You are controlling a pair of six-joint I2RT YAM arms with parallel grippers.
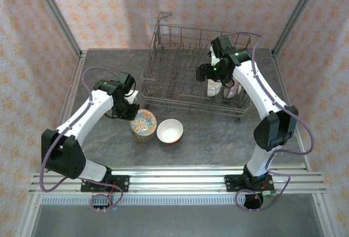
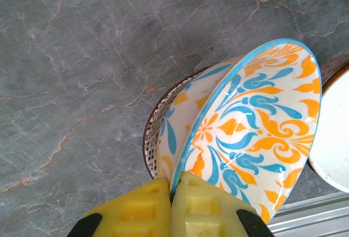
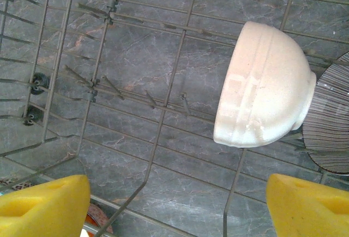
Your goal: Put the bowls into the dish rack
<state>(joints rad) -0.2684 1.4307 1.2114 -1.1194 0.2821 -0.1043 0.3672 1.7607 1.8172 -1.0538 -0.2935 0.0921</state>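
- Top external view: a large rectangular grey wire dish rack (image 1: 180, 79) stands at the middle of the far edge of the grey marbled table (image 1: 218, 139).
- In the same view the left gripper (image 1: 131, 111) is at the left side of an orange-and-blue floral round ceramic bowl (image 1: 143, 122), which is in front of the rack's near-left corner.
- The left wrist view shows the gripper's (image 2: 174, 185) yellow fingers (image 2: 136, 210) pressed together on this floral bowl's (image 2: 256, 122) blue rim. The bowl is tilted steeply.
- Under the tilted bowl sits a second bowl with a brown speckled pattern (image 2: 163, 139), resting on the table.
- A round bowl, white inside with a reddish outer wall (image 1: 169, 131), sits just to the right of the pair. Whether it touches them cannot be told.
- The right gripper (image 1: 206, 73) hangs over the right half of the rack.
- In the right wrist view its (image 3: 177, 204) yellow fingers (image 3: 43, 207) are spread wide with nothing between them.
- Below it, a cream-white round bowl (image 3: 264, 84) stands on its edge among the rack wires (image 3: 163, 117). A dark, finely striped bowl (image 3: 330, 122) is just beside it, towards the rack's right side.
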